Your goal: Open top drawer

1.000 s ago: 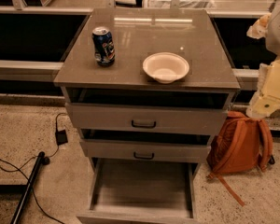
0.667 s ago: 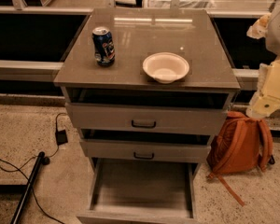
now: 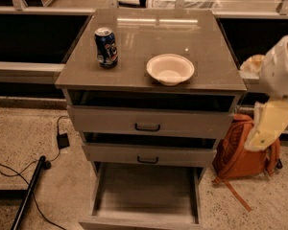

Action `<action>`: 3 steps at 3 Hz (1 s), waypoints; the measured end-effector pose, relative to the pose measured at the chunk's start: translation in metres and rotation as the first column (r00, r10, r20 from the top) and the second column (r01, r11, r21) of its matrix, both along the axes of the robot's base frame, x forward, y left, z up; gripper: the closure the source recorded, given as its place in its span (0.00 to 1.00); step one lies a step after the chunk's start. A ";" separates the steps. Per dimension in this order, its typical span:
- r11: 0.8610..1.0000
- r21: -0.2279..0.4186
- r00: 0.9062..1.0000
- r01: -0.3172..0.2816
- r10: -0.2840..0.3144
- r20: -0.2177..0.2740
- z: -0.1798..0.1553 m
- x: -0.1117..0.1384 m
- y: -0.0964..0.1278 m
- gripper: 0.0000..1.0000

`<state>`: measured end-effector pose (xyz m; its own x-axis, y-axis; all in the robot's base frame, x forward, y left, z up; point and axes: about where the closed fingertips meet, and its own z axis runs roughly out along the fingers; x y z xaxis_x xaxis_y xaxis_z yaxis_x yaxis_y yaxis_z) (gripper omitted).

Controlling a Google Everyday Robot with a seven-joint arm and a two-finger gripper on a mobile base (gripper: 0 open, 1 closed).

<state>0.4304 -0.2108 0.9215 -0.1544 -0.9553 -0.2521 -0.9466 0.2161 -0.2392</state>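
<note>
The top drawer (image 3: 192,122) is a wide grey panel with a small dark pull handle (image 3: 147,127) at its centre. It stands slightly out from the cabinet, with a dark gap above its front. My gripper (image 3: 263,128) hangs at the right edge of the view on the white arm (image 3: 281,71), beside the cabinet's right side. It is higher than the top drawer, apart from the handle, and holds nothing I can see.
A blue can (image 3: 106,47) and a white bowl (image 3: 170,69) stand on the cabinet top (image 3: 134,28). The second drawer (image 3: 182,155) is slightly out and the bottom drawer (image 3: 146,195) is pulled far out. An orange backpack (image 3: 237,155) leans by the right side. Cables (image 3: 62,140) and a dark pole (image 3: 26,190) lie on the floor at the left.
</note>
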 end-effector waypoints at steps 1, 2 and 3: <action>0.994 0.009 0.994 -0.112 0.112 -0.010 -0.052 0.004 -0.005 0.00; 0.983 -0.012 0.983 -0.182 0.183 0.005 -0.052 0.003 -0.005 0.00; 0.986 0.021 0.986 -0.164 0.163 0.029 -0.068 0.015 0.003 0.00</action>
